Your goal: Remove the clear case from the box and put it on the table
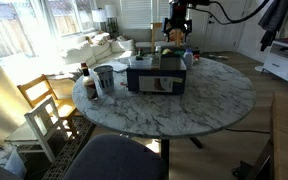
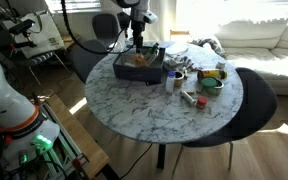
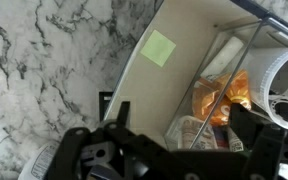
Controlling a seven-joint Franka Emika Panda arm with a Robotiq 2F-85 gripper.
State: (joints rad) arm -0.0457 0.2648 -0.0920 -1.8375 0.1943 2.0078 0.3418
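Clear whitish plastic case (image 1: pixel 144 63), hard to make out, appears to sit inside the dark rectangular box with a pale label (image 1: pixel 162 84), on the round white marble table (image 1: pixel 204 110). Above the box hangs the Robotiq gripper (image 3: pixel 184 130), its fingers spread wide and holding nothing. By my judgement nothing is lifted yet: grasping, removing and placing all remain.

The arm hangs its gripper (image 1: pixel 177 35) straight down (fingers (image 3: pixel 121 118) seemingly spread apart)
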